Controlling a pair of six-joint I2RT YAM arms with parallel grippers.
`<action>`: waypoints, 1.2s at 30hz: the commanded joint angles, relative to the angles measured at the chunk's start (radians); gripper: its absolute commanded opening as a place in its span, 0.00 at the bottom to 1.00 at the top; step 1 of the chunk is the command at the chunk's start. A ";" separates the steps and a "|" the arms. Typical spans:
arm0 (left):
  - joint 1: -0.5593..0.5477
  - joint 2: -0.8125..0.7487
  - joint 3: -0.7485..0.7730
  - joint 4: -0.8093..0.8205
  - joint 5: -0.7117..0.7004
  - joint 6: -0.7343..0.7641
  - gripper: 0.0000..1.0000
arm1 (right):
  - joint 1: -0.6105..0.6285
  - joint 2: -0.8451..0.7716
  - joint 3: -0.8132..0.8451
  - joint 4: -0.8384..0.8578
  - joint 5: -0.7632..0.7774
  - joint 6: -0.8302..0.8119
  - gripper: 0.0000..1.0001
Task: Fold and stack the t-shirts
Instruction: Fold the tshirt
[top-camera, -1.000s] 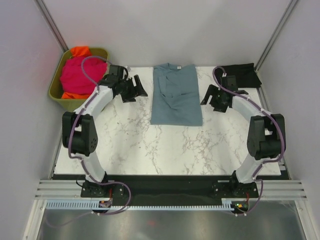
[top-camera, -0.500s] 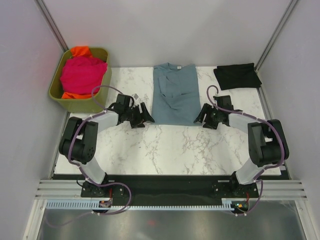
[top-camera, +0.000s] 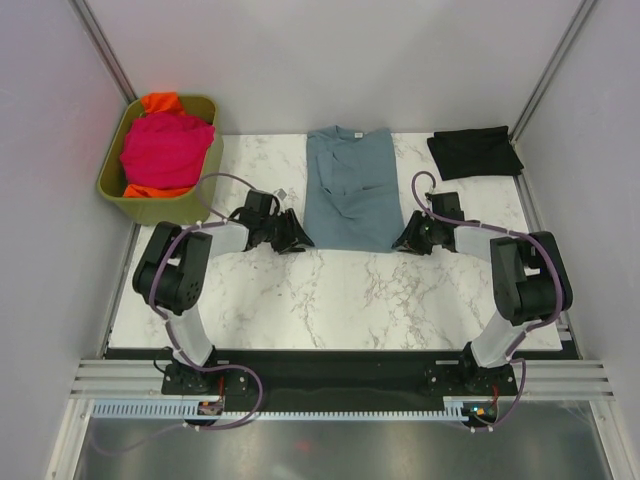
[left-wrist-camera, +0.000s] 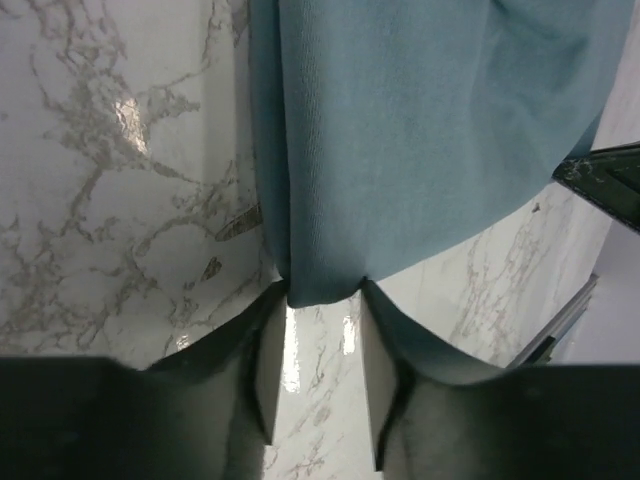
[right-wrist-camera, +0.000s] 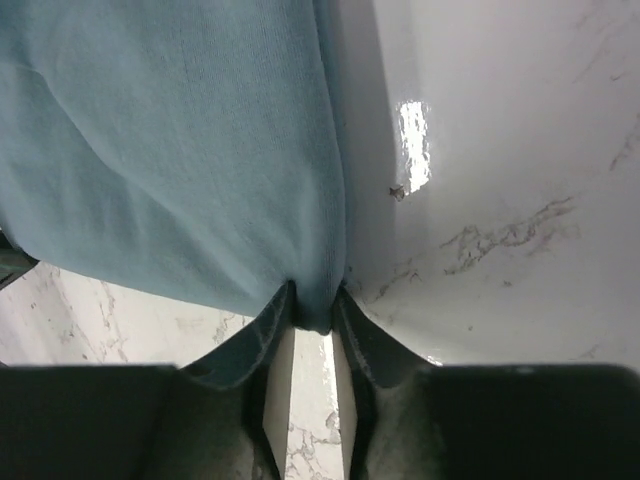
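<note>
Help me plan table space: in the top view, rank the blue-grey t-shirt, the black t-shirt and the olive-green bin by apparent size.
1. blue-grey t-shirt and olive-green bin: look about alike, so unranked; the bin's rim stands nearer the camera.
2. black t-shirt: clearly smallest.

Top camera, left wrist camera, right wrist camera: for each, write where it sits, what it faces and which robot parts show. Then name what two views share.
Top: above and behind the bases, looking down on the table; both arms, left tool, right tool show.
Left wrist: on the left arm, facing a corner of the blue-grey shirt between its fingers.
Right wrist: on the right arm, facing that shirt's other near corner between its fingers.
Shared: both wrist views show the same shirt.
</note>
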 joint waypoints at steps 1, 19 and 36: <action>-0.027 0.029 0.025 0.030 -0.034 -0.026 0.38 | 0.005 0.031 -0.016 -0.012 0.031 -0.017 0.24; -0.181 -0.515 -0.250 -0.179 -0.160 -0.030 0.02 | 0.043 -0.457 -0.218 -0.241 0.043 -0.015 0.00; -0.236 -0.807 0.081 -0.636 -0.383 -0.024 0.02 | 0.054 -0.600 0.184 -0.567 0.100 -0.038 0.00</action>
